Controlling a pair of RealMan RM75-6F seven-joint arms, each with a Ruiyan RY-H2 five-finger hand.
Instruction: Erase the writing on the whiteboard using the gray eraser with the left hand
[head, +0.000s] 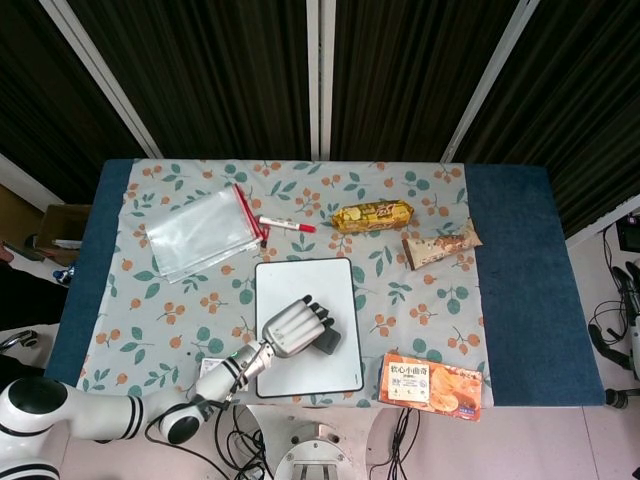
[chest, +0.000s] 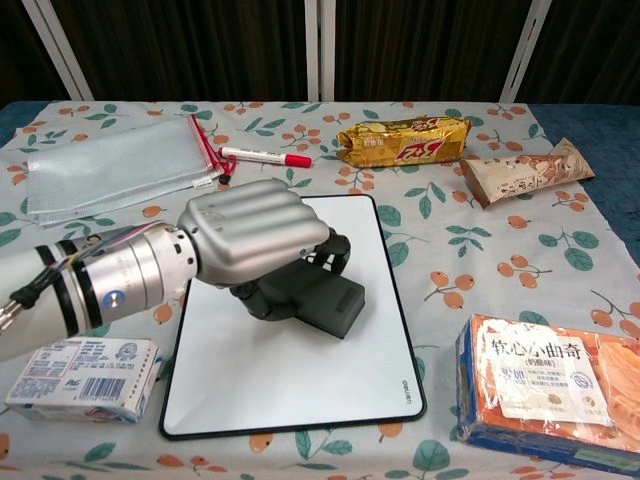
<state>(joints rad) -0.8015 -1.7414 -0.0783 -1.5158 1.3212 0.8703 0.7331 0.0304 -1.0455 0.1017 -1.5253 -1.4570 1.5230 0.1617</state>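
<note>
The whiteboard (head: 336, 375) (chest: 300, 380) lies flat at the table's near middle, black-rimmed. My left hand (head: 292, 327) (chest: 255, 235) grips the gray eraser (head: 329, 341) (chest: 330, 303) and presses it on the board's middle. The hand covers most of the eraser; only its right end shows. No writing shows on the bare parts of the board; what lies under the hand is hidden. Part of my right arm shows at the far right edge of the head view, off the table; the hand itself is partly in view.
A red marker (head: 287, 224) (chest: 265, 156) and a clear zip pouch (head: 200, 235) (chest: 110, 170) lie behind the board. Yellow snack pack (chest: 403, 140), brown wrapper (chest: 525, 172), orange box (chest: 550, 390) stand right. A small white box (chest: 80, 378) sits front left.
</note>
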